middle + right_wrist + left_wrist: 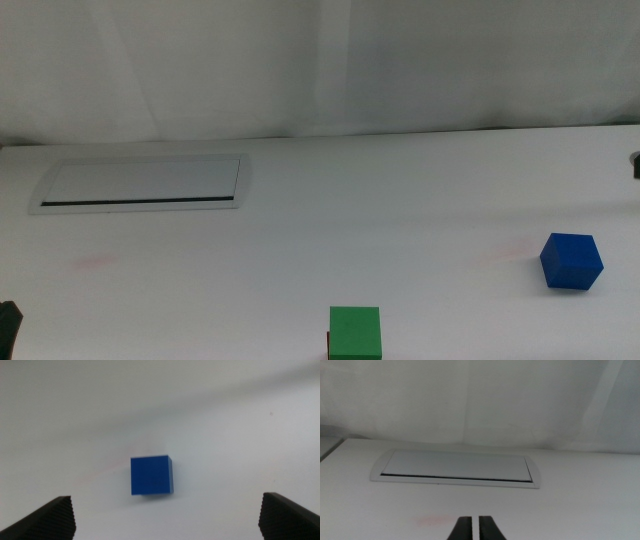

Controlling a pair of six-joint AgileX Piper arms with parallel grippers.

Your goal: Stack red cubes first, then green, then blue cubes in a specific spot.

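White tabletop (400,200) fills the middle view, backed by a pale draped wall (300,60). A grey-framed panel (140,183) sits flush toward the far left corner, with a faint pink smudge (95,263) nearer than it. The green cube (355,332) stands at the near edge, about midway along; a sliver of dark red (329,345) shows low at its left side, so it likely rests on the red cube, which would put the stack spot there (I judge this, the red is mostly hidden). The blue cube (571,261) lies alone toward the right edge, well apart from the green, apparently the last piece to fetch. A dark bit at the near left corner may be the waiting left arm

From the left wrist, the left gripper (474,530) shows its two jaws nearly pressed together with nothing between them, pointed across bare table at the panel (455,467) and the pink mark (427,520); it seems parked clear of the work

From the right wrist, the right gripper (167,515) has its jaws spread wide and empty, with the blue cube (151,475) centred ahead of the gap on plain white surface, which reads as lining up for a grasp
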